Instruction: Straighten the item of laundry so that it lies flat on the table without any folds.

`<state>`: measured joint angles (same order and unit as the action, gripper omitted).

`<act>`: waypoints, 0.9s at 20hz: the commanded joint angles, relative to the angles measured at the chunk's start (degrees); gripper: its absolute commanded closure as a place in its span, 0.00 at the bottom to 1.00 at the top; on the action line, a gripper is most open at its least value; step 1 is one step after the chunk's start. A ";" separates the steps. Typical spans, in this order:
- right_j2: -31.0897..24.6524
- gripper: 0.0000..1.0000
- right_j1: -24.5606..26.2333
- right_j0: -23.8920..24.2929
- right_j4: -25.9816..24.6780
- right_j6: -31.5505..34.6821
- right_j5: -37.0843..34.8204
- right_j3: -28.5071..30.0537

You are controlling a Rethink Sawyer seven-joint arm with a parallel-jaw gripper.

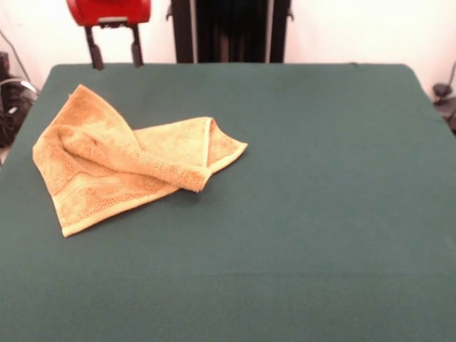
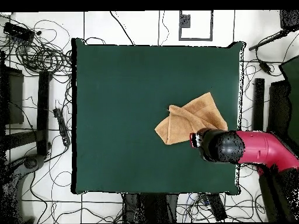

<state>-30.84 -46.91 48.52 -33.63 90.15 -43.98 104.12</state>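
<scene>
The towel [image 1: 128, 160] lay crumpled and folded over itself near one side of the table [image 1: 320, 214], so flattening was hardly begun, while the gripper [image 1: 114, 60] hung above the table edge, fingers apart and empty.

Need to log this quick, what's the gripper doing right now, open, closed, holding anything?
Gripper: open, empty, raised clear of the towel.
</scene>
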 commanded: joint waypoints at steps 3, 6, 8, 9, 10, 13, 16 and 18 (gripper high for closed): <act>-0.91 0.00 0.58 -3.51 1.93 3.60 4.22 5.47; -0.48 0.00 1.35 -3.83 1.44 3.54 4.41 4.48; -0.42 0.00 1.78 -3.98 1.49 3.52 4.39 3.96; -0.40 0.00 1.88 -4.11 1.46 3.54 4.40 3.68; -0.44 0.00 1.87 -4.17 1.56 3.52 4.33 3.55; -0.66 0.00 2.47 -4.55 1.90 3.45 3.95 2.56; -0.08 0.00 4.65 -5.66 2.08 4.46 3.15 -0.58; -0.01 0.00 6.30 -6.34 1.90 4.01 2.52 -3.28</act>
<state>-30.36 -46.87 46.67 -33.52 90.15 -42.68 103.59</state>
